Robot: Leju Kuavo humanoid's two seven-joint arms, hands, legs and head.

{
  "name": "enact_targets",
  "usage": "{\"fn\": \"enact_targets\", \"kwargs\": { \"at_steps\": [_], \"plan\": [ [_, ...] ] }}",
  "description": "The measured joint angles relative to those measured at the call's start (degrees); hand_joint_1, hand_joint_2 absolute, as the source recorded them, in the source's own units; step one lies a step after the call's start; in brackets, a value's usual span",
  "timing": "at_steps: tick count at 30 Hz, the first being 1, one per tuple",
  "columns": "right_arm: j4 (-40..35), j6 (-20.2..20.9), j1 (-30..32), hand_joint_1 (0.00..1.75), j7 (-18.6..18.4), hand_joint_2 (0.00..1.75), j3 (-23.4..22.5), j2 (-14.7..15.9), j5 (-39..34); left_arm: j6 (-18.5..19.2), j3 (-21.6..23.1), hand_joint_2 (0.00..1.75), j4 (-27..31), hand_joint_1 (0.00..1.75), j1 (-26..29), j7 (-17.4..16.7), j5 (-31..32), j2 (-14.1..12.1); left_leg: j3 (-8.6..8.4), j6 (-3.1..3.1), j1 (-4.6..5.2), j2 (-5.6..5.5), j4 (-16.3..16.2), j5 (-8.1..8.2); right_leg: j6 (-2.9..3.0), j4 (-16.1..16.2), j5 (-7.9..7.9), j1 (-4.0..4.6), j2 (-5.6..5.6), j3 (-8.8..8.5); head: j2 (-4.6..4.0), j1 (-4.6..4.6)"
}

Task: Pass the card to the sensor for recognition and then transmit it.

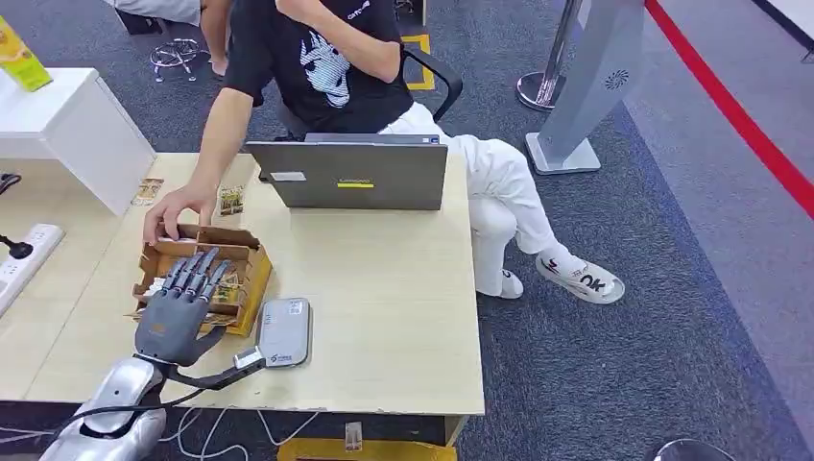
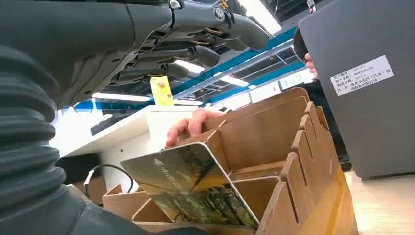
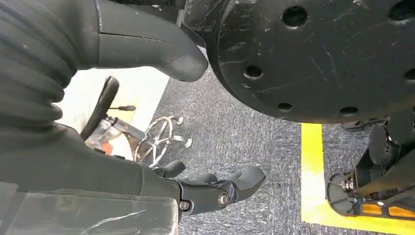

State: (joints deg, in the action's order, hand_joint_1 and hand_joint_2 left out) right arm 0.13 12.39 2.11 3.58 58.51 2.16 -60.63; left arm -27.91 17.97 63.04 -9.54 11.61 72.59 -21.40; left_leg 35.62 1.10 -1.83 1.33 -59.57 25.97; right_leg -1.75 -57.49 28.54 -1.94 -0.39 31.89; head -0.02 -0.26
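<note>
Spanning most of the head view, the pale wooden worktop (image 1: 384, 279) carries everything, its near edge in view. A seated person (image 1: 336, 67) sits at the far side, head out of frame, one hand (image 1: 178, 213) resting on the far rim of the cardboard box. A grey laptop (image 1: 353, 175) stands open just beside that arm, its back towards the camera, so the screen is hidden.

The cardboard box (image 1: 206, 274), a slotted card holder, sits near the left edge of the worktop. The left hand (image 1: 182, 307) hovers over it with the fingers (image 1: 197, 274) extended and slightly apart, holding nothing, and it covers much of the box's inside. From the left wrist view, a card (image 2: 188, 188) with a dark printed picture leans tilted in a slot of the box, below the fingers and apart from them; its print is too blurred to read.

A grey sensor (image 1: 284, 331) lies flat just beside the box, its cable partly hidden behind the left arm.

The right hand (image 3: 215, 188) hangs above the carpeted floor, fingers loosely curled around nothing.
</note>
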Motion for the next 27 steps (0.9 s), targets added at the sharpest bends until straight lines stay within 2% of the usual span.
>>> {"fn": "enact_targets", "kwargs": {
  "at_steps": [2, 3, 13, 27],
  "plan": [
    [0.0, 0.0, 0.0, 0.0, 0.0, 1.75, -0.02, 0.0, 0.0, 0.0, 0.0, 1.75, 0.0, 0.0, 0.0, 0.0, 0.0, 0.0, 0.0, 0.0, 0.0, 0.0, 0.0, 0.0, 0.0, 0.0, 0.0, 0.0, 0.0, 0.0, 0.0, 0.0],
    [0.0, 0.0, 0.0, 0.0, 0.0, 1.75, 0.0, 0.0, 0.0, 0.0, 0.0, 1.75, 0.0, 1.75, 0.0, 0.0, 0.0, 0.0, 0.0, 0.0, 0.0, 0.0, 0.0, 0.0, 0.0, 0.0, 0.0, 0.0, 0.0, 0.0, 0.0, 0.0],
    [0.0, 0.2, 0.04, 0.0, 0.07, 1.75, -0.02, 0.02, 0.0, 0.79, 0.0, 1.75, -0.02, 1.75, 0.16, 1.71, -2.82, -0.87, 0.0, 0.0, 0.0, 0.0, 0.0, 0.0, 0.0, 0.0, 0.0, 0.0, -0.01, -0.02, 0.0, 0.0],
    [0.02, 0.18, 0.05, 0.0, 0.15, 1.75, -0.02, 0.0, -0.02, 1.03, 0.0, 1.75, -0.02, 1.75, 0.28, 1.77, -2.84, -1.09, 0.0, 0.0, 0.0, 0.0, 0.01, 0.0, 0.0, 0.0, 0.0, 0.0, -0.01, -0.01, 0.0, 0.0]
  ]
}}
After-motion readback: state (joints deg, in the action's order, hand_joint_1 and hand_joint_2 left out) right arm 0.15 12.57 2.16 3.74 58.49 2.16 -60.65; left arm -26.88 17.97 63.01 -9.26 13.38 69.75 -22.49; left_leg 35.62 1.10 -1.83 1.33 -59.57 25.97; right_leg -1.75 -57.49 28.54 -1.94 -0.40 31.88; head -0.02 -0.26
